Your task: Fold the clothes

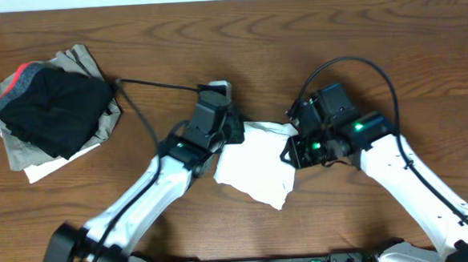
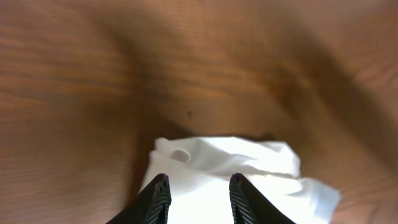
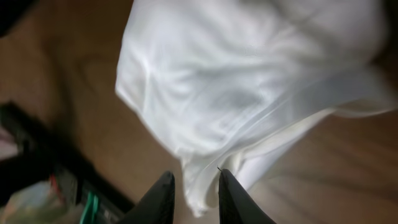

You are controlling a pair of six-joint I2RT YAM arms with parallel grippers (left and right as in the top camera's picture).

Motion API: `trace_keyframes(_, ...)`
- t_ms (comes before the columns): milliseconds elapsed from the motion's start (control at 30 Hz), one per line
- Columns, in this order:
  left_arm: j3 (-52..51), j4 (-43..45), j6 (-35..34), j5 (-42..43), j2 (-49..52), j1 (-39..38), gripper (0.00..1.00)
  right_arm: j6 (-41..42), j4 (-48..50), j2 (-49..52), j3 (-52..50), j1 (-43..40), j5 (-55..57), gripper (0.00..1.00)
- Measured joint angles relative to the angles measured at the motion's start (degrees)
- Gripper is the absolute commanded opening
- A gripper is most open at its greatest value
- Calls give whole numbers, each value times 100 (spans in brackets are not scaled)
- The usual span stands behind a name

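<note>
Well out to the left of my left tool, a black garment (image 1: 56, 108) sat heaped on a khaki-grey garment (image 1: 86, 62). Both were apart from the work.

Left tool (image 2: 199, 183): jaws parted to a moderate gap. The white garment (image 1: 256, 166) lay directly under and just ahead of the tips. No cloth looked pinched between them. Bare tabletop (image 2: 186, 62) ran on beyond the garment's far edge.

The white garment lay between my two tools as a small, rumpled, roughly four-sided bundle on the tabletop. Its top corners were near each tool and its lower corner trailed back towards my base.

Right tool (image 3: 194, 180): jaws narrow. A hemmed edge of the white garment ran down into the gap between the tips. I could not tell whether that edge was gripped or only lay beneath.

Judgement: a fold appeared laid, and this looked like the let-go at the end of it. The bundle was loose and its edges uneven. The next move would call for lifting both tools clear without dragging the thin cloth. Then I would pick fresh edges for another fold, or press the bundle flat.
</note>
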Motion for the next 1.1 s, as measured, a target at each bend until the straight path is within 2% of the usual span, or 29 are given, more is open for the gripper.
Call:
trace_keyframes(133,0,286,105,433,623,0,34,2,129,0,-297,238,-221,24)
trace_keyframes(333,0,378,197,647,1209,15,34,46,588,0,-898,457,-573,27)
trace_keyframes(667,142,271,256,800,1464,94,34,221,1403,269,-1755,470,-649,36)
trace_keyframes(833,304,-404,247,802,1451,101,33,450,1759,699,-1829,468,-70,36)
trace_keyframes(900,378,-841,225,802,1414,111,27,562,1906,772,-1823,428,-55,36)
trace_keyframes(1100,492,-2157,-63,861,1290,146,24,863,2293,826,-1821,114,74,33)
